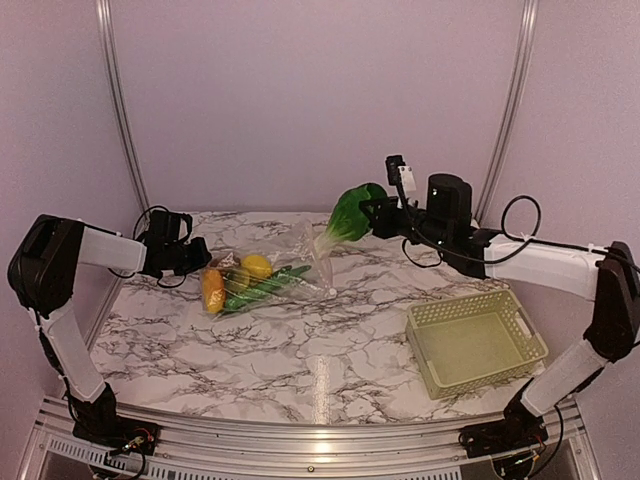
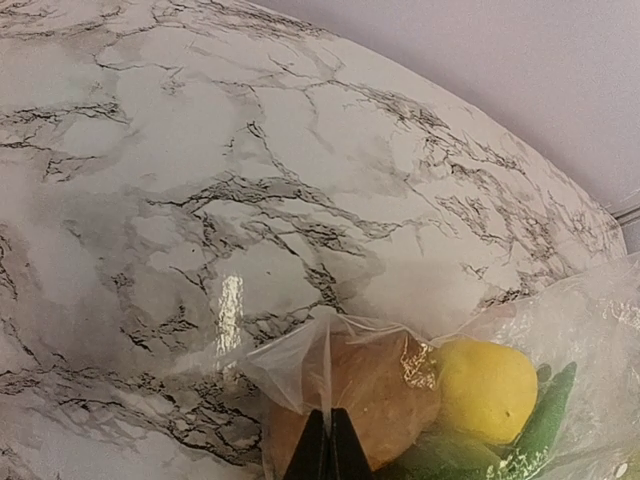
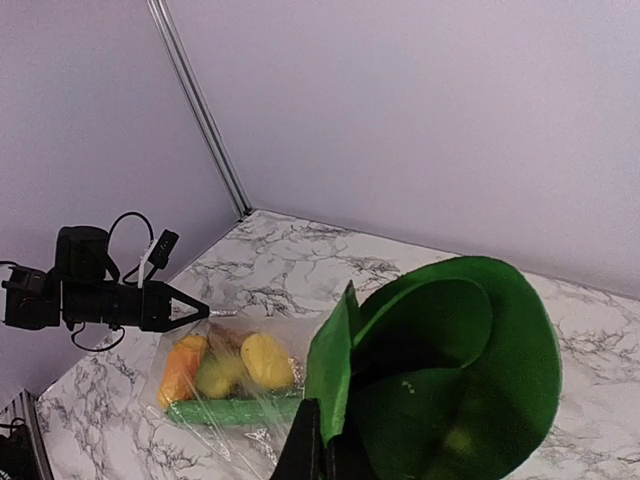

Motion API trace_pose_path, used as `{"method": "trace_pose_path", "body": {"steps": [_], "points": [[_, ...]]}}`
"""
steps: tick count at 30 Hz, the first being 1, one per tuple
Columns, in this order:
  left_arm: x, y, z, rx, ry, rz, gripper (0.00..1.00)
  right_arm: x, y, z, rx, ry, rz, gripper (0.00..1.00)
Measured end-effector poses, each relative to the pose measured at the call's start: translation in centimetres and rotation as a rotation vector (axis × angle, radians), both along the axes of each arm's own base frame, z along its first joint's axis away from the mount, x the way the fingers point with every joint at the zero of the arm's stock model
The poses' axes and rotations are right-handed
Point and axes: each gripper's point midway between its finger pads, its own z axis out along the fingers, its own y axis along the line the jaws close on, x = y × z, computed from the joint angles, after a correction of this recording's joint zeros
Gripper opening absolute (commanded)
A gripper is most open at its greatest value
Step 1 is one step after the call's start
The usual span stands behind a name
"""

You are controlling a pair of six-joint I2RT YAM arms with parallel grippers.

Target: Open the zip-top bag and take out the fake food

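Observation:
The clear zip-top bag [image 1: 290, 270] lies on the marble table at the back left. Inside it are an orange-yellow fruit [image 1: 212, 290], a lemon [image 1: 257, 266], a cucumber [image 1: 265, 287] and a brown potato [image 2: 370, 400]. My left gripper [image 1: 203, 262] is shut on a fold of the bag's plastic [image 2: 300, 365] at its left end, right beside the potato. My right gripper [image 1: 374, 214] is shut on a dark green leaf of the bok choy [image 1: 348, 216] and holds it up in the air, its white stem pointing down near the bag's right end. The bok choy [image 3: 450, 370] fills the lower right-centre part of the right wrist view.
A pale yellow-green lattice basket [image 1: 520, 330] stands on the table at the front right, nothing visible in it. Metal frame posts [image 1: 118, 110] rise at both back corners against the lilac walls. The table's back edge runs close behind the bag.

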Motion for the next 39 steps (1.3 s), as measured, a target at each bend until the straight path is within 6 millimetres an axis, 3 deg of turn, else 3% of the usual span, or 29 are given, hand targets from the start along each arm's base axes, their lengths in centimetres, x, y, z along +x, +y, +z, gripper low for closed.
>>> {"method": "trace_pose_path", "body": {"steps": [5, 8, 13, 18, 21, 28, 33, 39], "points": [[0.0, 0.0, 0.0, 0.0, 0.0, 0.0, 0.0, -2.1, -2.9, 6.0, 0.025, -0.104, -0.06, 0.0], [0.0, 0.0, 0.0, 0.0, 0.0, -0.001, 0.0, -3.5, -4.9, 8.0, 0.007, -0.125, -0.108, 0.0], [0.0, -0.1, 0.0, -0.001, 0.0, -0.003, 0.0, -6.2, -8.9, 8.7, -0.055, -0.087, -0.207, 0.0], [0.0, -0.1, 0.0, -0.003, 0.001, -0.007, 0.0, -10.5, -13.5, 8.7, -0.088, -0.022, -0.287, 0.0], [-0.1, -0.2, 0.0, -0.004, 0.001, -0.012, 0.0, -12.5, -15.6, 8.0, -0.1, 0.036, -0.323, 0.0], [-0.1, -0.2, -0.3, -0.002, 0.005, -0.013, 0.0, -16.1, -18.8, 3.8, -0.141, 0.228, -0.388, 0.0], [-0.1, -0.2, -0.6, -0.001, 0.011, -0.017, 0.0, -17.4, -19.8, 0.5, -0.161, 0.328, -0.413, 0.0], [-0.1, -0.3, -0.5, -0.004, 0.011, -0.02, 0.0, -17.3, -20.0, -4.1, -0.195, 0.408, -0.442, 0.0]]}}
